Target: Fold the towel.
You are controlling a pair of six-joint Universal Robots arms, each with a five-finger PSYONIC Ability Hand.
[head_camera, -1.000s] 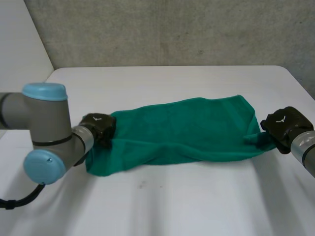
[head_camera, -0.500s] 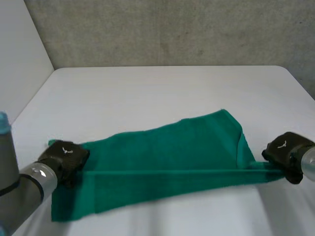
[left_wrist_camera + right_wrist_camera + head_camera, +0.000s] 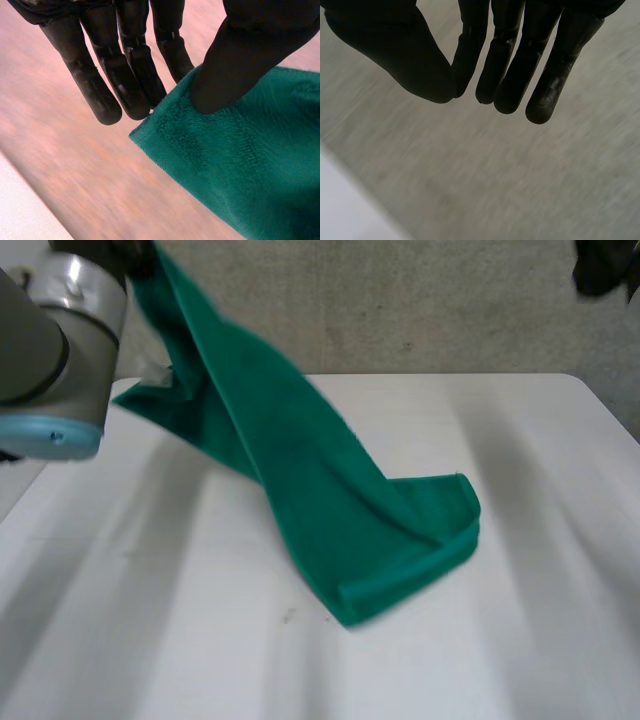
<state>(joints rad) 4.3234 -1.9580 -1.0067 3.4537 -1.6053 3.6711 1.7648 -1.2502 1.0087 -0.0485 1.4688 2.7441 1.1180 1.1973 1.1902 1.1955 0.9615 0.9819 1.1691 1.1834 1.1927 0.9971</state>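
Note:
The green towel [image 3: 300,470] stretches from high at the far left down to the table's middle, where its lower end [image 3: 420,550] lies doubled over on itself. My left hand [image 3: 125,65] is raised above the table's far left corner. Its thumb [image 3: 240,55] pinches the towel's corner [image 3: 235,150] against straight fingers. The left arm [image 3: 50,340] stands in front of that upper end. My right hand [image 3: 605,265] is high at the far right, well apart from the towel. In the right wrist view this hand [image 3: 520,60] has its thumb closed against the fingers, with nothing between them.
The white table [image 3: 520,640] spreads around the towel's lower end. A grey wall [image 3: 420,310] rises behind the far edge, and a white wall stands to the left of the table.
Both arms have gone up from the table. The right hand has let go of its end, which dropped folded onto the table. The left hand carried its corner up and to the far left.

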